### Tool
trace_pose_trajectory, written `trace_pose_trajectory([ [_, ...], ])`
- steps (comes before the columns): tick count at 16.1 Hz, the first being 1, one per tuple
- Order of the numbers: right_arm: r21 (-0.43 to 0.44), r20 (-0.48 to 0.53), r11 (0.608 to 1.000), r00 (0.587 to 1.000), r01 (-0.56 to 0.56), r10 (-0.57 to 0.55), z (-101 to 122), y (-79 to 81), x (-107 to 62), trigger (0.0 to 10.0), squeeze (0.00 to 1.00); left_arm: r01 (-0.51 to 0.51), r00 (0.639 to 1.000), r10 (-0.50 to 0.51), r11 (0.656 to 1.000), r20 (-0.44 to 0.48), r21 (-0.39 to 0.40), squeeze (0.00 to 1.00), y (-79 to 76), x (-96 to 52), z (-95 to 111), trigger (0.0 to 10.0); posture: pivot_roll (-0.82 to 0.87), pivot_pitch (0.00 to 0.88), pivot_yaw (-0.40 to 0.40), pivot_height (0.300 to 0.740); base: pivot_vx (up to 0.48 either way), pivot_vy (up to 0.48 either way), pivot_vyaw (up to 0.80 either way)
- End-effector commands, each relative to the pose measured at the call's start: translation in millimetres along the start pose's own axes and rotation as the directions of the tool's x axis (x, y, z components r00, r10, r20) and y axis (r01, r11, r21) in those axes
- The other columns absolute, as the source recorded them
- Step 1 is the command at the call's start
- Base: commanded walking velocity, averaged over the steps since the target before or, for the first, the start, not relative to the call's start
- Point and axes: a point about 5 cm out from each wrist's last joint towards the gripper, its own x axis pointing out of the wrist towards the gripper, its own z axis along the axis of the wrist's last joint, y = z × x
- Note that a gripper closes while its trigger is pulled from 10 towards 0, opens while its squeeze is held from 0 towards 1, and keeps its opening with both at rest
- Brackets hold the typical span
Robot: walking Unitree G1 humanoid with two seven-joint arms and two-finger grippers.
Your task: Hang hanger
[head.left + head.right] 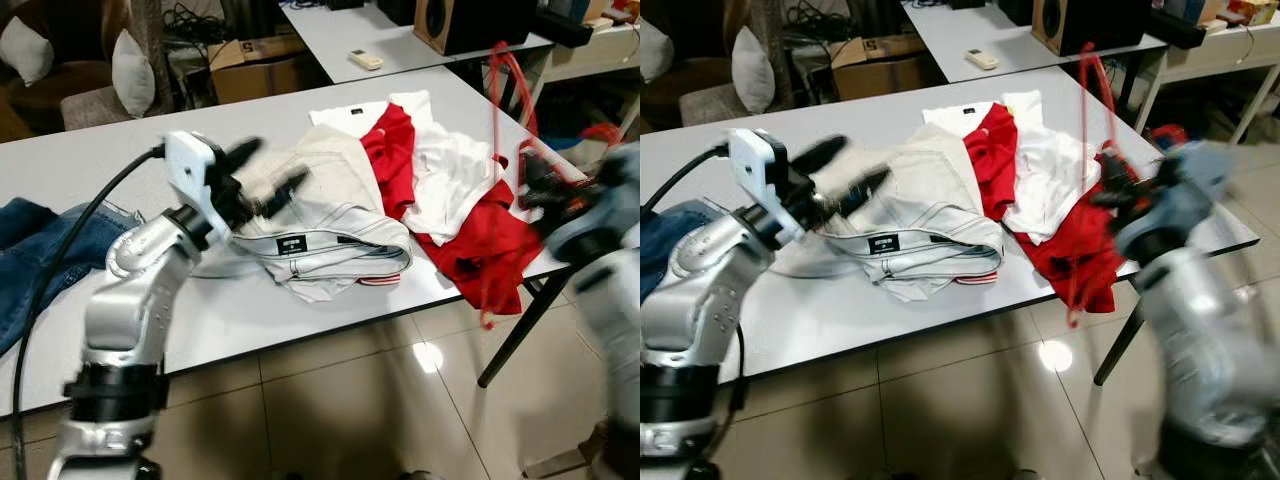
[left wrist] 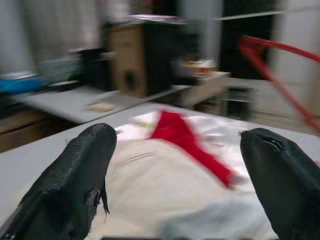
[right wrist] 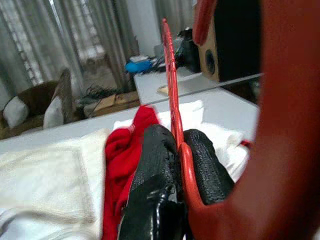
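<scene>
**Right gripper clamps red hanger at table edge**

Right gripper has its two black fingers pressed together on a red hanger, the thin red bar running up between the pads. From the head views the hanger stands above the right side of the table, its top reaching toward 12 o'clock, with a red cord or strip trailing down past the table edge toward 6 o'clock. The right arm is blurred, at about 3 o'clock in the scene.

Left gripper hovers over the clothes at about 10 o'clock, its fingers spread wide apart with nothing between them. It points across the pile toward the right arm.

On the table lies a heap of garments. Cream trousers sit in the middle, folded with a dark label facing 6 o'clock. Just beside them, toward 2 o'clock, a red garment overlaps a white shirt; more red cloth drapes over the table edge near the right gripper. Blue jeans lie well apart at 9 o'clock.

Beyond, a second table carries a remote and a wooden speaker. A cardboard box and a chair with white cushions stand at about 11 o'clock. The floor is glossy tile.
</scene>
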Motion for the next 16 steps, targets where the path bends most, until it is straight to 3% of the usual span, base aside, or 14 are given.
trace_pose_trajectory([
  [1,-0.019,0.019,1.0,1.0,0.025,-0.025,-1,4.8,-1.8,10.0,0.0,-0.081,0.995,0.082,0.997,-0.05,0.011,0.96,4.0,-4.3,-8,10.0,-0.16,0.0,0.085,0.74,0.0,0.0,0.0],
  [4,-0.058,0.006,0.998,1.0,0.028,-0.028,-16,16.0,-10.5,10.0,0.0,-0.105,0.983,0.113,0.993,-0.143,0.06,0.96,-6.8,-13.8,-28,10.0,-0.15,0.0,0.087,0.74,0.0,0.213,0.0],
  [9,-0.197,-0.003,0.98,1.0,-0.001,0.001,-28,25.1,-18.1,10.0,0.0,-0.174,0.958,0.19,0.981,-0.216,0.088,0.96,-0.3,-26.2,-44,10.0,-0.15,0.0,0.08,0.74,0.0,0.376,0.0],
  [11,-0.111,-0.006,0.993,1.0,-0.03,0.03,-33,30.9,-16.6,10.0,0.0,-0.188,0.956,0.205,0.977,-0.209,0.099,0.96,-0.7,-25.8,-41,10.0,-0.14,0.0,0.068,0.74,0.0,0.388,0.0],
  [16,-0.112,0.001,0.993,1.0,-0.03,0.03,-36,32.1,-16.2,10.0,0.0,-0.164,0.961,0.184,0.98,-0.208,0.113,0.96,-7.0,-18.5,-42,10.0,-0.15,0.0,0.077,0.74,0.0,0.396,0.0],
])
